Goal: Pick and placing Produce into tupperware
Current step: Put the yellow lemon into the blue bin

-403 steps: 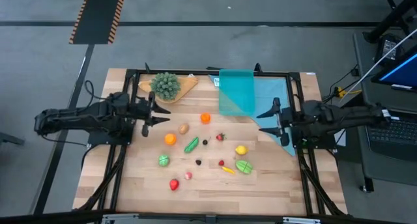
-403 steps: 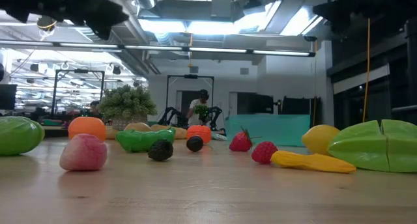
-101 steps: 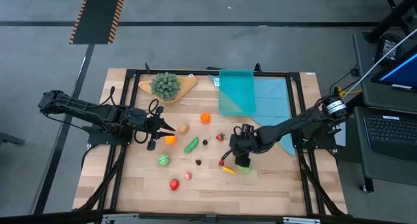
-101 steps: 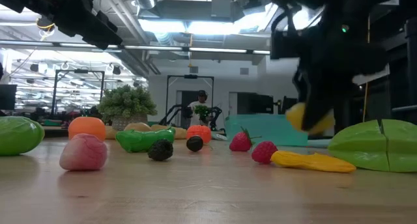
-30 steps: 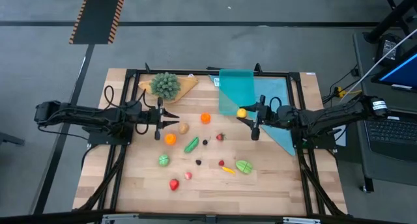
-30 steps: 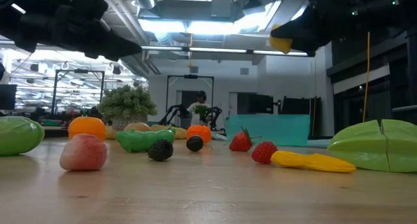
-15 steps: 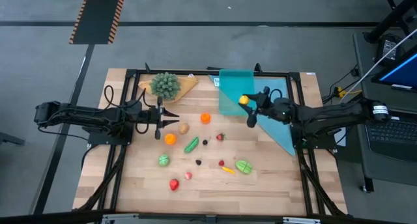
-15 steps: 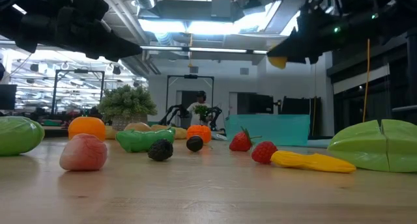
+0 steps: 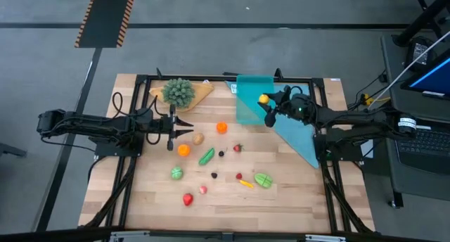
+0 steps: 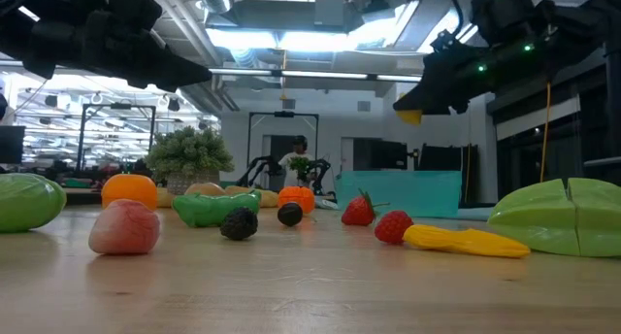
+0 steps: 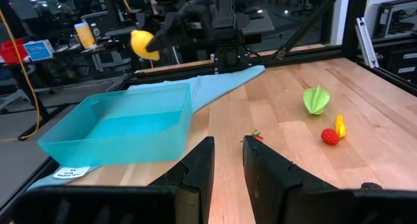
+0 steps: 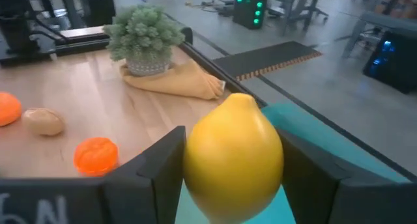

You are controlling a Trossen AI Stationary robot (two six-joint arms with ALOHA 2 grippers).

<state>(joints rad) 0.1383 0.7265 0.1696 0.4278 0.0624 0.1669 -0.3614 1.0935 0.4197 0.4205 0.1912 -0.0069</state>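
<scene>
A: What are the right gripper's (image 9: 265, 101) fingers doing?

B: They are clamped on a smooth yellow toy lemon (image 12: 233, 157), one dark finger (image 12: 156, 164) pressing each side, so the jaws stand about halfway apart with the fruit filling the gap. From above, the lemon hangs over the translucent teal rectangular plastic tupperware (image 9: 247, 109), near its right wall and clear of the floor of the box.

A: And the left gripper (image 9: 184, 129)?

B: Its two fingers (image 11: 195, 168) are drawn close together, a narrow slit between them, with nothing in it. It hovers above the wooden table (image 9: 281, 200) just beside the round orange toy fruit (image 9: 183, 150) and the tan potato-like piece (image 9: 198, 138), touching neither as far as I can tell.

A: How far along is the job?

B: Barely begun, I judge. The box looks empty in the left wrist view. The lemon would be the first piece in, and it is not yet released. The rest of the produce lies scattered on the table: a green pepper-like piece (image 9: 206, 156), a split green fruit (image 9: 263, 179), a red strawberry (image 9: 238, 148), a small orange pumpkin-like piece (image 9: 221, 127) and several more.
</scene>
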